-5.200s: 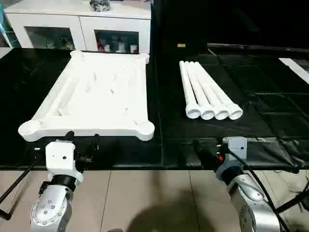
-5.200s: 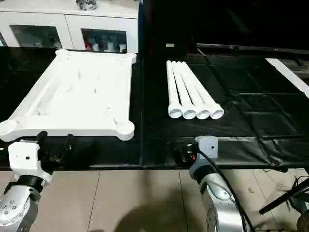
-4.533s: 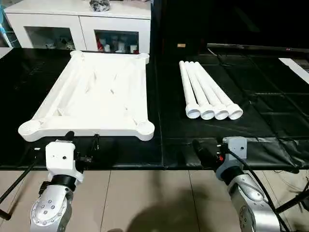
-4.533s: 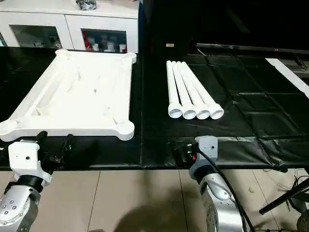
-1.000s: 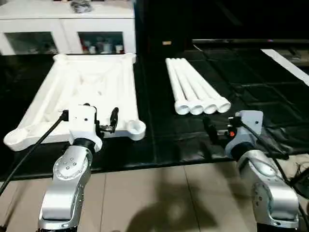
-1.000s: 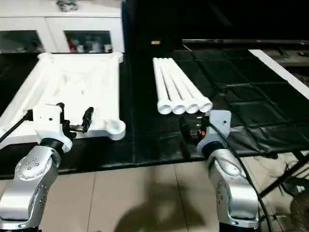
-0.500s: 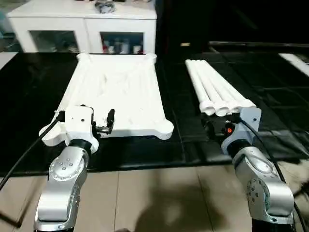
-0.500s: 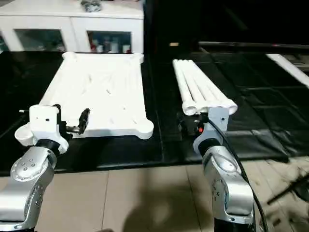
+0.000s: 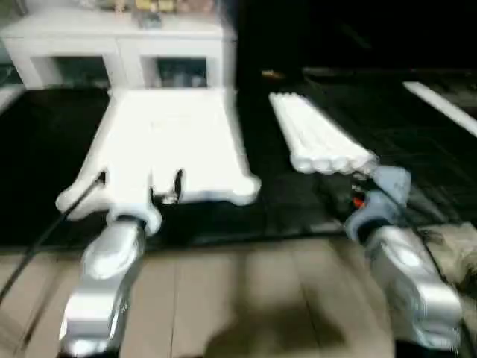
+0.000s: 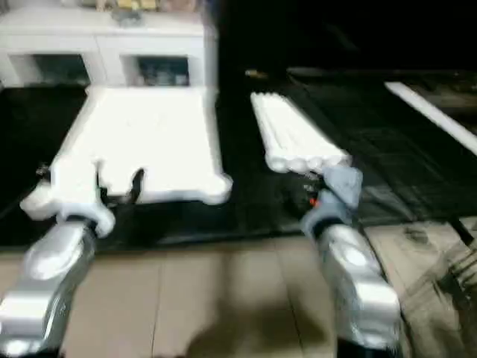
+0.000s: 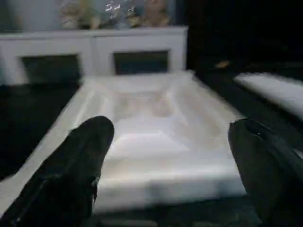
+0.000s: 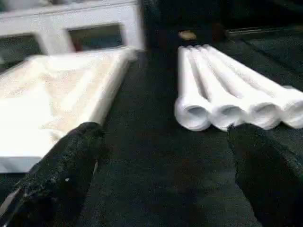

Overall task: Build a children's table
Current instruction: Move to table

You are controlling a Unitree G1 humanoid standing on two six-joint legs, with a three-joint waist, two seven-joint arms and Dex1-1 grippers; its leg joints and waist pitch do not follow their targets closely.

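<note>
The white table top [image 9: 171, 134] lies ribbed side up on the black mat, left of centre. Four white legs [image 9: 320, 145] lie side by side to its right, their open ends toward me. My left gripper [image 9: 139, 181] hovers at the top's near edge, open, with nothing between its fingers [image 11: 80, 161]. The table top [image 11: 151, 142] lies just ahead of it in the left wrist view. My right gripper [image 12: 165, 132] is open and empty just short of the legs' [image 12: 236, 109] near ends. One of its fingers [image 12: 71, 161] stands far from the other.
A white cabinet [image 9: 119, 52] with glass doors stands behind the mat. The black mat [image 9: 45, 142] covers a table under the parts. Beige tiles [image 9: 246, 298] lie on the near side. A white strip [image 9: 440, 104] lies at the far right.
Both arms have risen and gone forward from the mat's near edge to the table top and the legs' ends. The camera has shifted too, and the parts lie as before.
</note>
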